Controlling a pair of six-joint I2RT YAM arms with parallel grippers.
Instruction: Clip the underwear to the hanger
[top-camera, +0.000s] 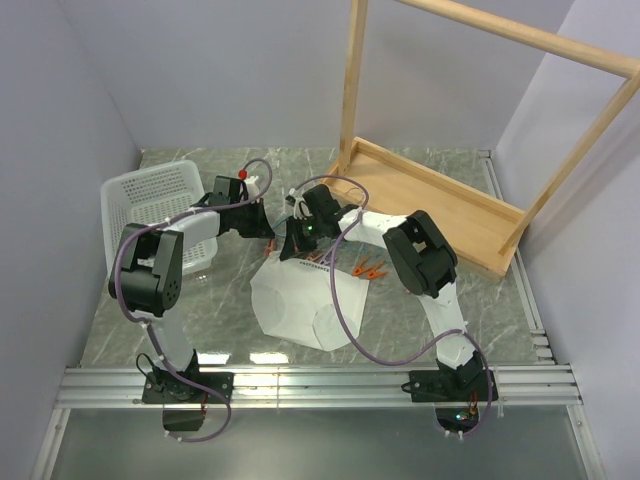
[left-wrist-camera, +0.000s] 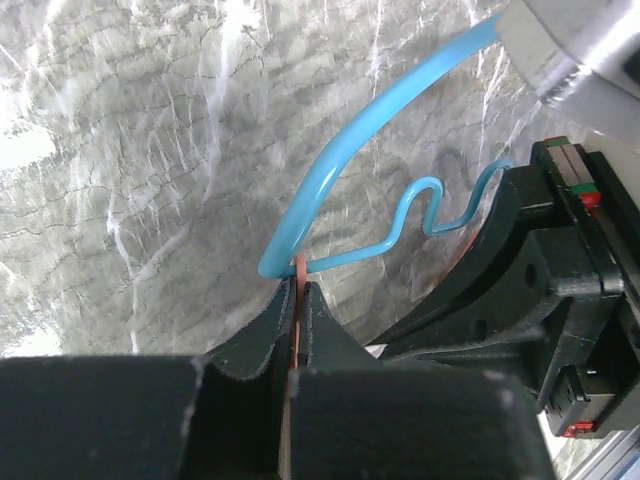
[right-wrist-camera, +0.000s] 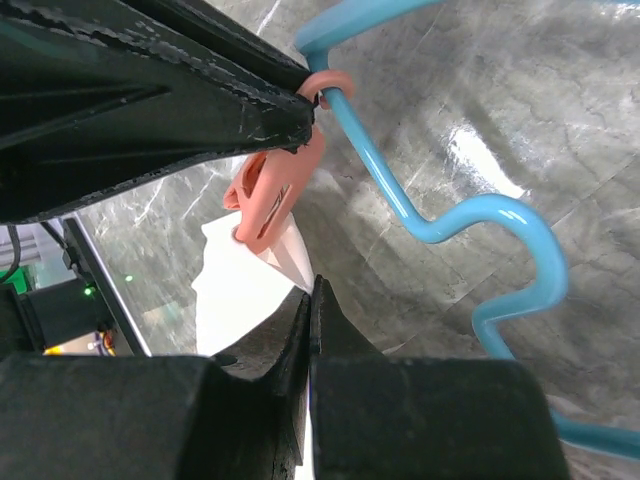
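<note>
From above, my left gripper (top-camera: 268, 236) and right gripper (top-camera: 296, 248) meet tip to tip at centre frame. The underwear (top-camera: 300, 305) lies spread on the table (top-camera: 450, 310) just below them, its top edge drawn up to my right tips. The rest of it rests on the stone, so I'd judge a lift could drag that edge free. In the left wrist view my left fingers are pressed together on a thin orange clip (left-wrist-camera: 298, 300) at lower centre, right where it hangs from the blue hanger (left-wrist-camera: 340, 160). That hold is narrow, so the clip could twist or slip out and the hanger drop with it. In the right wrist view my right fingers are pinched shut at lower centre on a fold of the white cloth, whose pointed corner sits at the clip's mouth. I cannot tell how deep the bite goes. If only the tip is caught, the cloth will likely slide out once I release.
</note>
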